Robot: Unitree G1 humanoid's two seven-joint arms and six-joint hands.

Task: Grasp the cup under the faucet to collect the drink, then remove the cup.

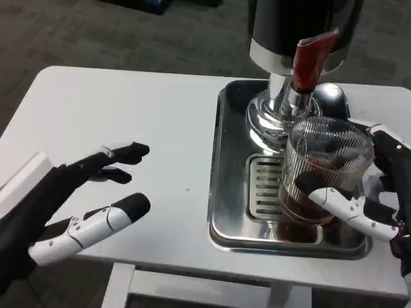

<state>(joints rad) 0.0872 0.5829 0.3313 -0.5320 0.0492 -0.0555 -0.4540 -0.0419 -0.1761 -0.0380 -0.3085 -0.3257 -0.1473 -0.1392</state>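
While the white desk (128, 109) carries everything, its right side holds a steel drip tray (225, 192) reaching from near the far edge to close by the near edge. On the tray's far end stands the drink dispenser (289, 38), a dark body on a chrome base, with a red-handled faucet (311, 58) pointing down. Just below and to the right of the faucet is the ribbed glass cup (327, 167), partly filled with dark drink, above the tray's slotted grate (263, 183). The right hand (369, 192) holds the cup, one white finger across its front and dark fingers behind it. The left hand (83, 199) hovers at the near left corner, fingers spread, holding nothing.

Judging from the drink in the cup, collecting looks done and removal is the step in hand. The next move calls for keeping the cup upright and carrying it clear of the faucet and the tray rim without spilling.

Whether the cup's base touches the grate is hard to tell. The dispenser's top and the right forearm are cut off.
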